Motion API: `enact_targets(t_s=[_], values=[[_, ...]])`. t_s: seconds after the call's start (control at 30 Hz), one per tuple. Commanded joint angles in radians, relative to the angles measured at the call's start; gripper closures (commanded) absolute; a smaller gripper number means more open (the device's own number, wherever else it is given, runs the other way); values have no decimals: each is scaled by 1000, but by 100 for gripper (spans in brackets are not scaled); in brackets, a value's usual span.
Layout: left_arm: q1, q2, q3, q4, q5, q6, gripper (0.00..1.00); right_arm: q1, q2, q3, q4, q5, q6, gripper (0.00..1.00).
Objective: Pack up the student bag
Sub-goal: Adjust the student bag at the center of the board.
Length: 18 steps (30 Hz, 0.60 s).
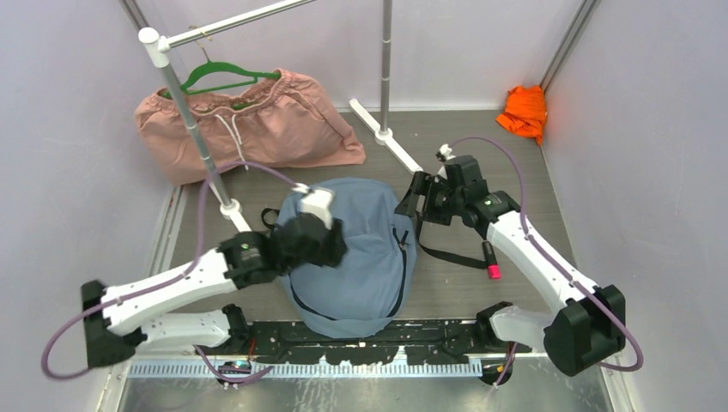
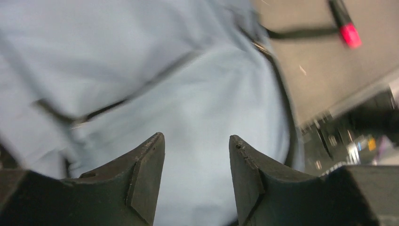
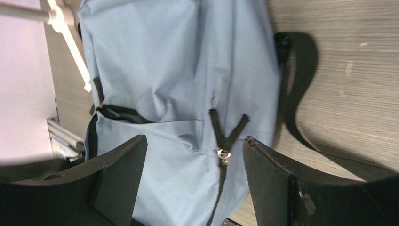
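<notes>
The top external camera is looking down from above and behind the arm bases, holding the whole table [image 1: 472,124] at a distance. The left wrist camera is sitting close over the student bag [image 2: 202,103], looking past the left gripper [image 2: 196,136]; its picture is blurring. The right wrist camera is looking down past the right gripper [image 3: 194,137] from somewhat further off. All three views are sharing the bag; the top and left wrist views are also sharing the pink-capped marker [image 2: 350,35].

Even bright light, soft shadows, left wrist view motion-blurred, right wrist view mostly sharp
</notes>
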Motion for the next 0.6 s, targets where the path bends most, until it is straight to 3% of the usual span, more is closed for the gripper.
enact_targets(t_s=[0.0,0.13,0.23,0.37,0.53,0.57], values=[[239,-152,-111,-166,30,-159,48,149,44,39,114,81,59,22],[404,-238,-259,-142,162,-252,52,313,207,151,224,86,60,30],[420,-313,-321,-133,156,-308,47,371,363,273,231,75,47,41],[464,-334,-297,-279,46,-358,40,408,535,390,284,15,53,49],[628,-262,-301,-263,187,-306,39,455,716,487,274,-13,87,63],[648,-257,-300,-245,207,-298,39,459,725,470,277,-17,99,70]])
